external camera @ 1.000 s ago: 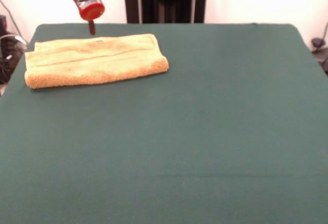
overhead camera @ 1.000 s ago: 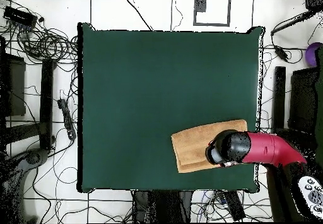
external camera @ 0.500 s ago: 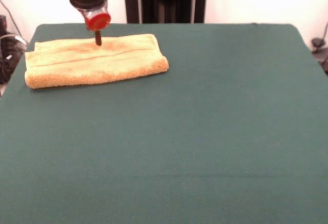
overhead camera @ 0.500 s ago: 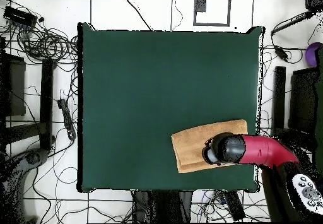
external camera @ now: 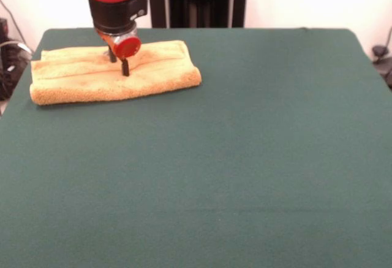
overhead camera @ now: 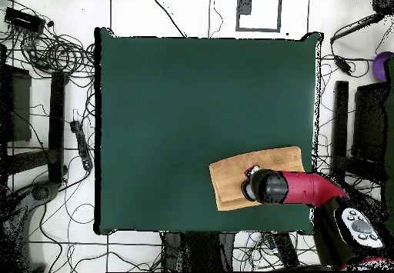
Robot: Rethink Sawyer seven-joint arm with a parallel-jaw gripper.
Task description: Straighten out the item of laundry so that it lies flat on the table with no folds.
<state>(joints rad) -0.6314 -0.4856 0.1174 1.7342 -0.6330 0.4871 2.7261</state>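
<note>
The item of laundry is an orange-tan towel folded into a long, thick strip at the far left of the green table. Its rolled fold runs along the near side. My gripper hangs over the strip's middle. Two dark fingers stand a little apart, open, with their tips at the towel's top layer. In the overhead view the towel lies near the table's bottom right corner. There the red arm covers its right half, and the gripper is over the cloth.
The towel lies close to two table edges. Cables and dark equipment lie on the floor around the table.
The gripper has come down from above the towel to the towel's middle, and a second finger now shows. The towel has not moved.
</note>
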